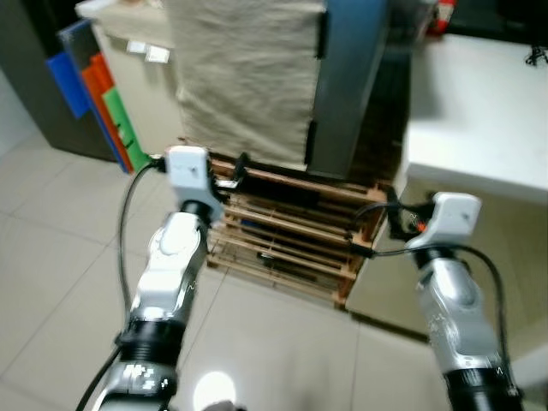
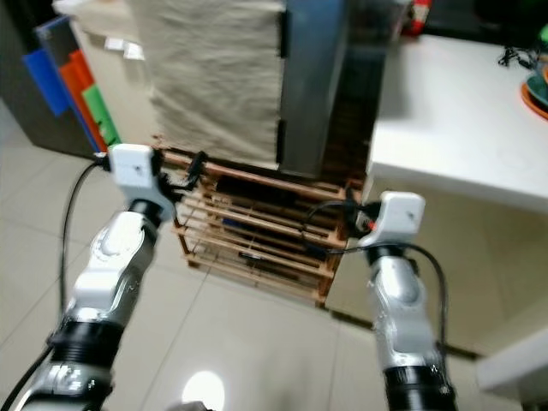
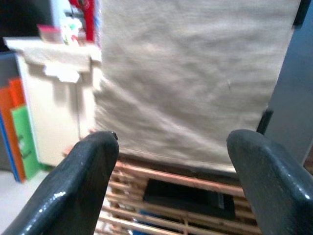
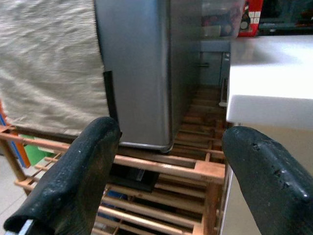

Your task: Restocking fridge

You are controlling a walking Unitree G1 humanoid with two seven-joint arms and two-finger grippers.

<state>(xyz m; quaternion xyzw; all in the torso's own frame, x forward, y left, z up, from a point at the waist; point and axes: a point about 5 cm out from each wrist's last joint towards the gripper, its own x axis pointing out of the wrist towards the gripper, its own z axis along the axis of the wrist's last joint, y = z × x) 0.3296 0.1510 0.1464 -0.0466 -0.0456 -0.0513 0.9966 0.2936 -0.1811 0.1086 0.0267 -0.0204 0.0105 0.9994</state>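
Note:
The silver-grey fridge (image 1: 351, 77) stands on a wooden pallet (image 1: 291, 235), its front draped with a beige cloth (image 1: 248, 77). Both arms are raised toward it. My left gripper (image 1: 238, 174) hovers open at the pallet's left top edge, just below the cloth. In the left wrist view its fingers (image 3: 83, 181) are spread with nothing between them, and the cloth (image 3: 195, 73) lies beyond. My right gripper (image 1: 396, 218) is open and empty at the pallet's right corner. The right wrist view looks past its fingers (image 4: 73, 181) at the fridge's grey side (image 4: 142, 68).
A white counter (image 1: 488, 111) juts in close on the right, with an orange dish (image 2: 535, 86) at its far edge. A cream cabinet (image 1: 145, 94) and blue, orange and green boards (image 1: 94, 94) stand to the left. Pale tiled floor (image 1: 60, 282) lies in front.

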